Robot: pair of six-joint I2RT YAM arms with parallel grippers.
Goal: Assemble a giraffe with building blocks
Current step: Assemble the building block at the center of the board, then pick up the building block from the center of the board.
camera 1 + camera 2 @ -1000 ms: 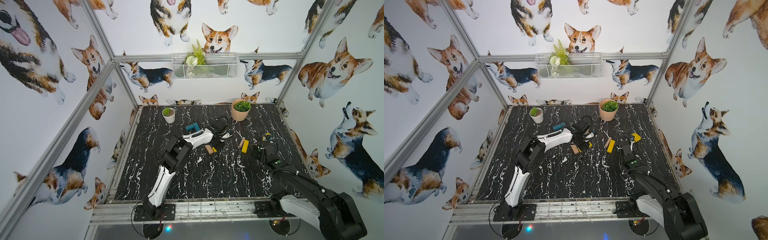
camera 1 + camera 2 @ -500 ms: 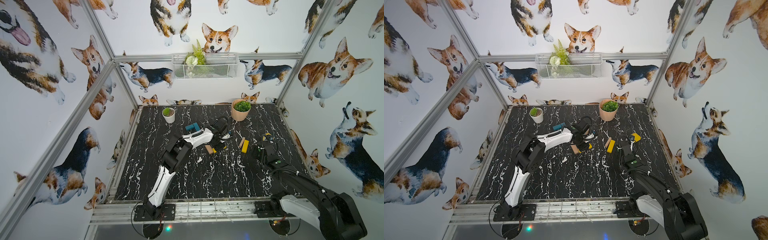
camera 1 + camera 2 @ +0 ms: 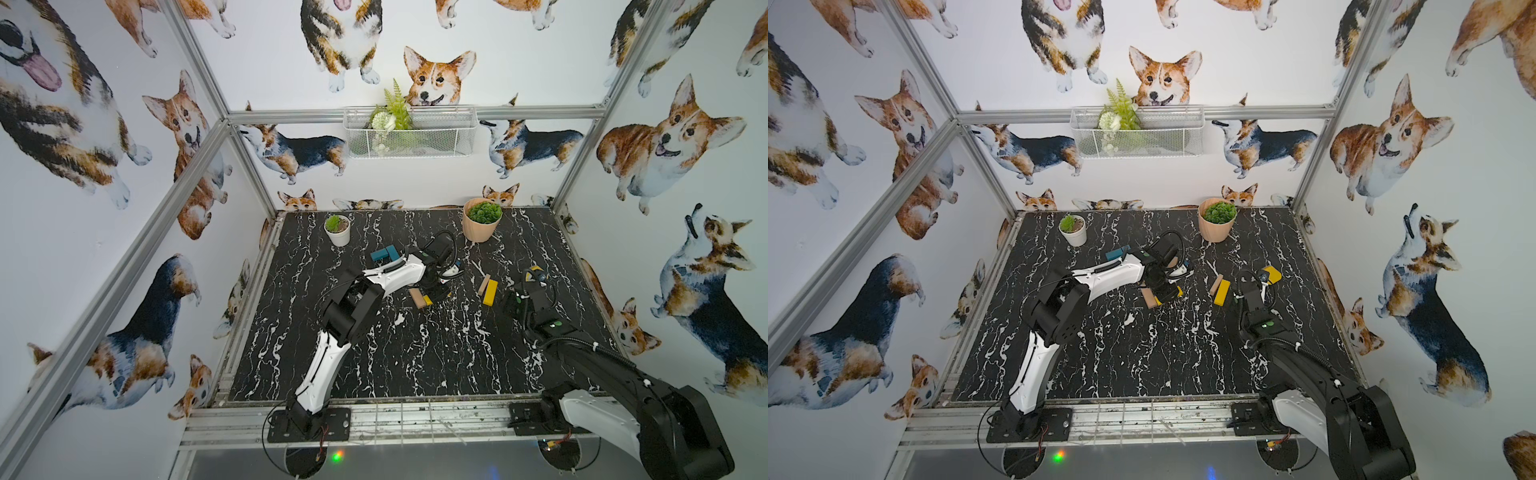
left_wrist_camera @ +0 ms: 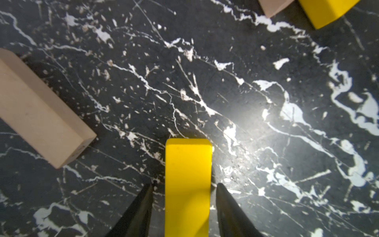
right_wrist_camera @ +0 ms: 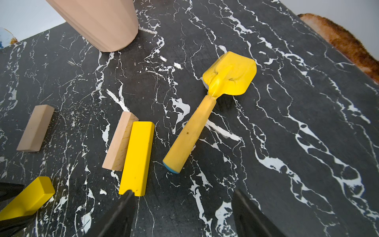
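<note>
Left jaws have parted; yellow block (image 4: 187,184) lies between them.

left arm (image 3: 390,276) stretched forward | left tool (image 4: 184,183) jaws slightly apart | right arm (image 3: 590,353) bent forward | right tool (image 5: 182,191) jaws wide

In both top views a counter (image 3: 374,365) is filling the lower middle of the frame. A small pot (image 3: 337,235) is standing at its upper left and a large pot (image 3: 480,232) at its upper right, with a basket (image 3: 409,139) hanging on the wall above them. Left of centre, two blocks (image 3: 383,253) are sitting together. At centre, a plank (image 4: 187,174) is lying between the jaws of the left gripper (image 4: 184,185), with a second plank (image 3: 416,298) just left of it. Further right, a pair of planks (image 3: 490,293) is lying side by side, with a shovel (image 3: 1272,274) up and right of them.
</note>
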